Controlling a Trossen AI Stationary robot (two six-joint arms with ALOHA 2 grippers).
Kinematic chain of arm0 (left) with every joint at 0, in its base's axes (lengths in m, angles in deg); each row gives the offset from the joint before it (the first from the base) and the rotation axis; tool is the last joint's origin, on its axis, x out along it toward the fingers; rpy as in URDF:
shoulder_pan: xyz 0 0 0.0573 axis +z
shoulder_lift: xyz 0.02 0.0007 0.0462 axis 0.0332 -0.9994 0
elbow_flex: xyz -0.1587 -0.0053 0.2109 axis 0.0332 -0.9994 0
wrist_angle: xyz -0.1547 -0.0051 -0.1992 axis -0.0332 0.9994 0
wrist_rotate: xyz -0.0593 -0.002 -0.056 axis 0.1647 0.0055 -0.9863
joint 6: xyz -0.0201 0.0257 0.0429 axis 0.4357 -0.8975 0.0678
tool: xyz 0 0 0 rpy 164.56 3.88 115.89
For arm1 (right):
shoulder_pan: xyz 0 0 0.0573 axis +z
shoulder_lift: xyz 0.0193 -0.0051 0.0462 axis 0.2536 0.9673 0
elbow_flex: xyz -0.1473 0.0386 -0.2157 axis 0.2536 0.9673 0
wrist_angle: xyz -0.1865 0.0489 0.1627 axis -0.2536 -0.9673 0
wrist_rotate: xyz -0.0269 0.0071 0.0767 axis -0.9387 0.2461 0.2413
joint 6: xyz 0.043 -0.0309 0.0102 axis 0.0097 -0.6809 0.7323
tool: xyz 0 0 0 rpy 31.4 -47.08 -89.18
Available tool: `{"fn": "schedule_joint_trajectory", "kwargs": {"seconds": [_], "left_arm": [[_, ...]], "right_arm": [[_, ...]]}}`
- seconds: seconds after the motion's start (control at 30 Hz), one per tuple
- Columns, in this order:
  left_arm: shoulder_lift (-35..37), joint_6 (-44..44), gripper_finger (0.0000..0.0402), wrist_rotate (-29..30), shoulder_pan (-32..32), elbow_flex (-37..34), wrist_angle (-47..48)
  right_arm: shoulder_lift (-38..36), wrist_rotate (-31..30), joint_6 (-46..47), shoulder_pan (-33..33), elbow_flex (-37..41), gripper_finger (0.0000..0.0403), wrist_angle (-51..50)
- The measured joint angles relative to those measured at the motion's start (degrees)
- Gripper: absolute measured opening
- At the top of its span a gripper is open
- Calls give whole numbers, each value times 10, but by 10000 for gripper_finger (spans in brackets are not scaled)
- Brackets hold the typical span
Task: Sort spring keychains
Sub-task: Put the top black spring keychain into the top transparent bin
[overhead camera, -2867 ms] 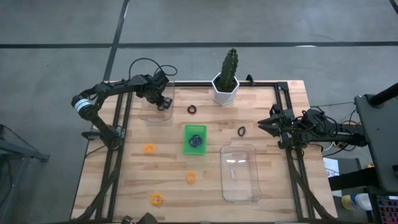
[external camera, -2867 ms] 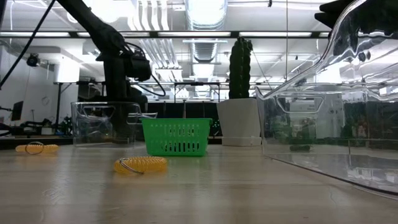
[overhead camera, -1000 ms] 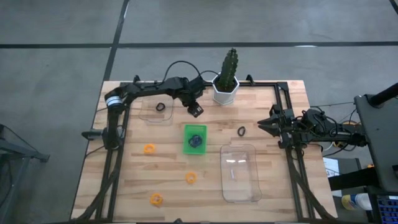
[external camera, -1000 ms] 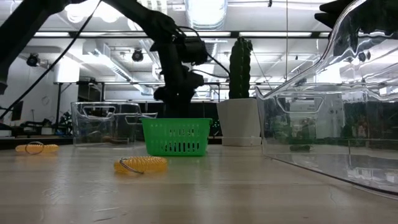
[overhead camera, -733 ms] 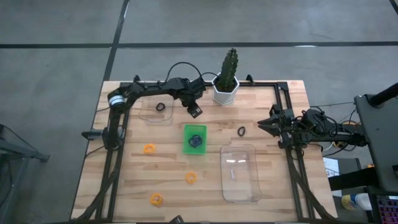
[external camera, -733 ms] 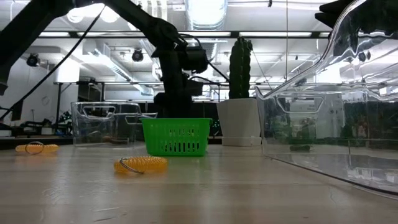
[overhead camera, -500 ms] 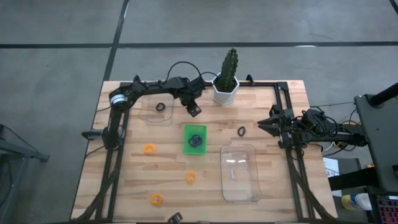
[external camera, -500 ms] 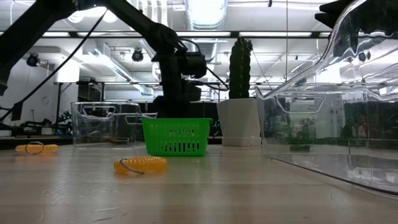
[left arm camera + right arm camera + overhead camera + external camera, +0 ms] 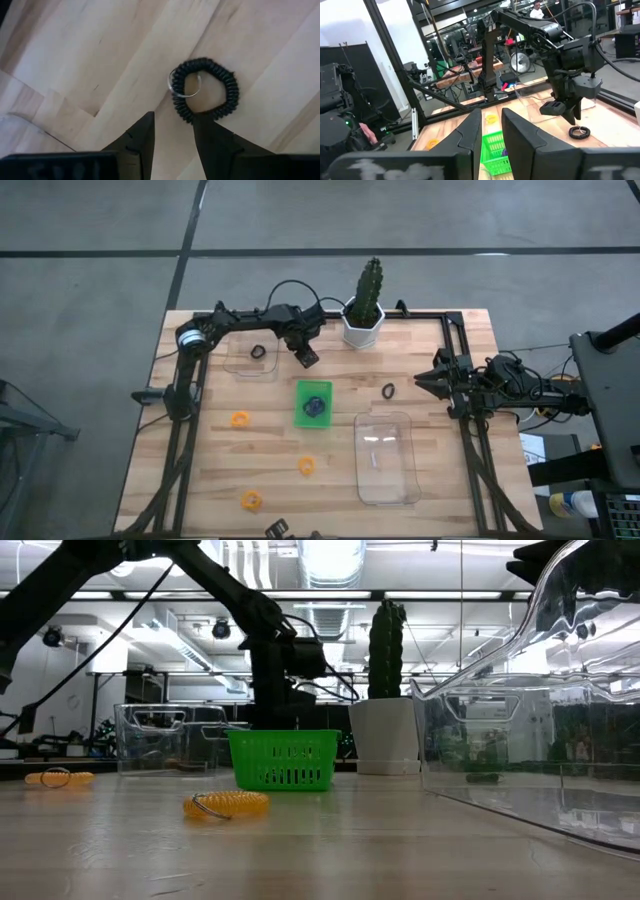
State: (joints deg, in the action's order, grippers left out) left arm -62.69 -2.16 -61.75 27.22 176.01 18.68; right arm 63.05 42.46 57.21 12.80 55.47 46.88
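My left gripper [image 9: 308, 359] is open and points down over a black spring keychain [image 9: 204, 96] that lies flat on the wood between the left bin and the cactus pot. In the right wrist view its fingertips [image 9: 568, 116] stand just above that coil [image 9: 579, 132]. Another black keychain [image 9: 258, 352] lies in the left clear bin, and a third [image 9: 388, 391] lies on the table. A dark blue coil sits in the green tray [image 9: 300, 420]. Orange keychains [image 9: 239, 419] [image 9: 307, 466] [image 9: 251, 501] lie on the near left of the table. My right gripper [image 9: 420, 378] waits open at the right edge.
A cactus in a white pot [image 9: 363, 320] stands at the far edge, close to my left arm. One clear bin [image 9: 250, 365] sits far left, and a larger clear bin [image 9: 386, 457] near right. Bare wood lies between the tray and the orange coils.
My left gripper has come down toward the black keychain beside the cactus pot and has shifted toward the table's middle. The keychains, the tray and the bins have stayed where they were.
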Motion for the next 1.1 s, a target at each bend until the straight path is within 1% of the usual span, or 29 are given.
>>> {"fn": "schedule_joint_trajectory", "kwargs": {"seconds": [0.3,0.57,0.73,1.1], "left_arm": [[0,29,128,0,0,-24,-61],[1,51,128,21,1,-43,-71],[2,60,128,21,1,-44,-75],[2,78,128,12,-2,-44,-75]], "right_arm": [[0,0,2,0,0,82,0],[0,0,2,0,0,73,0],[0,0,2,0,0,68,0],[0,0,2,0,0,82,0]]}}
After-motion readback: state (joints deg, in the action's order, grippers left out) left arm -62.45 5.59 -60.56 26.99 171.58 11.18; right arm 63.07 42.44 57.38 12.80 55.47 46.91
